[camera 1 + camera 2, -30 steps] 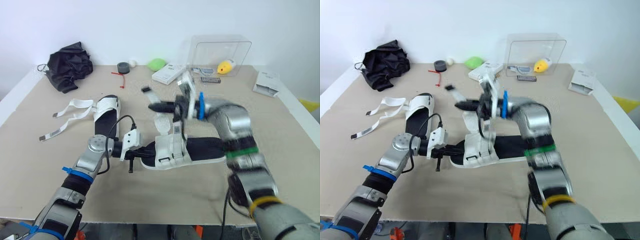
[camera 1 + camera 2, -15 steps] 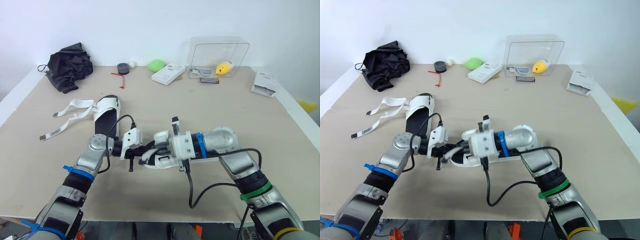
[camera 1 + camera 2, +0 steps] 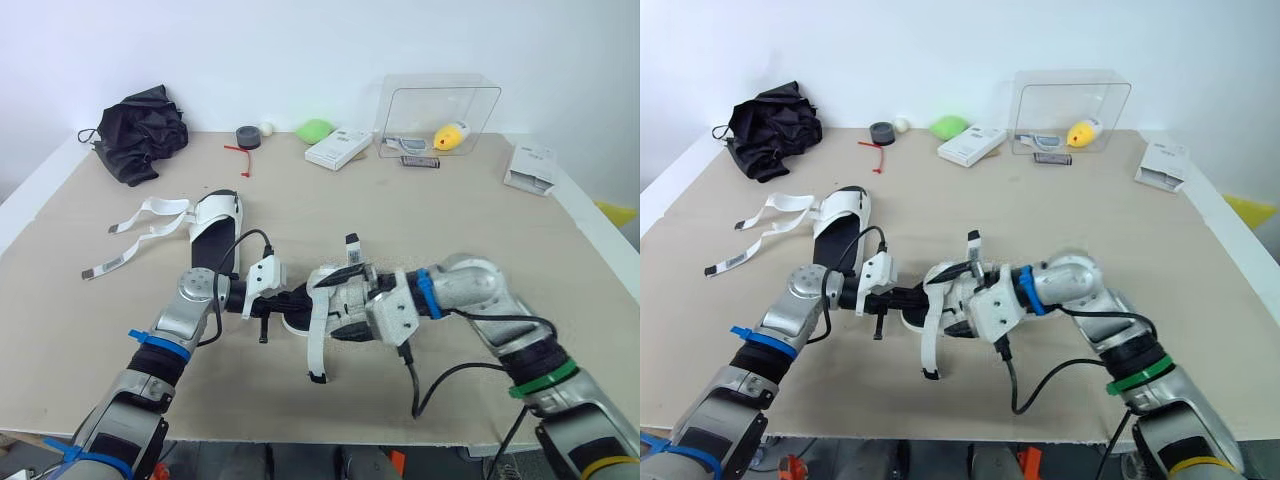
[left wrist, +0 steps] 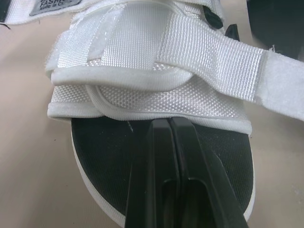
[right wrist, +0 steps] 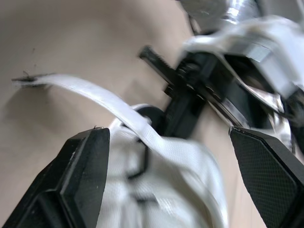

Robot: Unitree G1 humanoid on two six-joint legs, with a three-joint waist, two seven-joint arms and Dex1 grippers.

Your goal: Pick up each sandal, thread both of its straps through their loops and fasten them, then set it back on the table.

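Beige counter before a plain white wall. At its far left corner, crumpled black bag; near the far right corner, clear plastic box. Toward the left edge, second sandal, flat on the counter, both straps unfastened and splayed toward that edge. Near the middle, toward the near edge, worked sandal, white straps over a black footbed, set between both arms; cannot tell whether resting on the counter or just off it.

Step in hand, by the look of it: threading on the first sandal, not yet done. One long strap loose, drooping from the sandal, tip down at the counter. Next, probably: catching that strap near its end, feeding it through its loop, pressing it down. Calls for a steady hold from the other side and a clean pinch on thin webbing.

Left claw: clenched, fingers pressed together, lying on the footbed with tips against the toe strap's edge, pinning rather than gripping. Right claw: spread wide, gripping nothing, loose strap running across the gap between its fingers, sandal just beyond.
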